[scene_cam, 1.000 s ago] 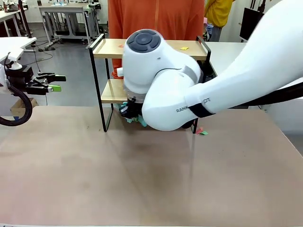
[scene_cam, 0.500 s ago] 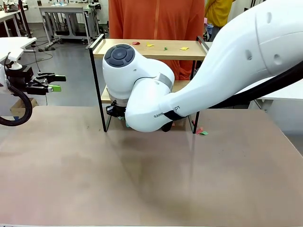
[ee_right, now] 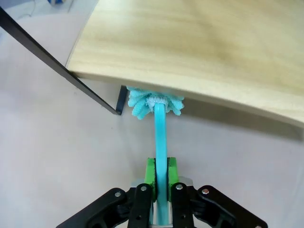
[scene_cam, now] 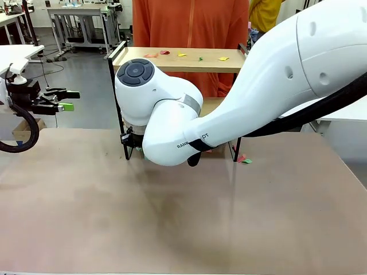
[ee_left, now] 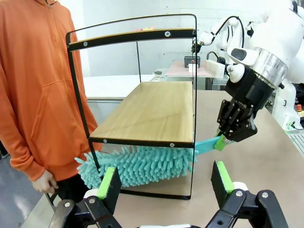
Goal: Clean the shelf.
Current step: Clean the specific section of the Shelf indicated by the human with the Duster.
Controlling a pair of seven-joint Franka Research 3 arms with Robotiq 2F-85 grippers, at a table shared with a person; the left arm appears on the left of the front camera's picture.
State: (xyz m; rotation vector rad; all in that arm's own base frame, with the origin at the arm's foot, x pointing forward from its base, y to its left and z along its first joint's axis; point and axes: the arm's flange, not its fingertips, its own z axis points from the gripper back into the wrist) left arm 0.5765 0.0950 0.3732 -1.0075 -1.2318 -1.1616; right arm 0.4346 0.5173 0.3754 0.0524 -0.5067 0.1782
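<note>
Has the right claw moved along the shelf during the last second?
Yes. In the front view the right claw, holding the duster, has shifted toward picture left, from about the shelf's middle to its left end.

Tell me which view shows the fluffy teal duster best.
Left wrist view: the whole teal duster lies under the shelf's lower wooden board, handle in the right gripper. Right wrist view gives its handle and near end; in the front view the right arm blocks it.
</note>
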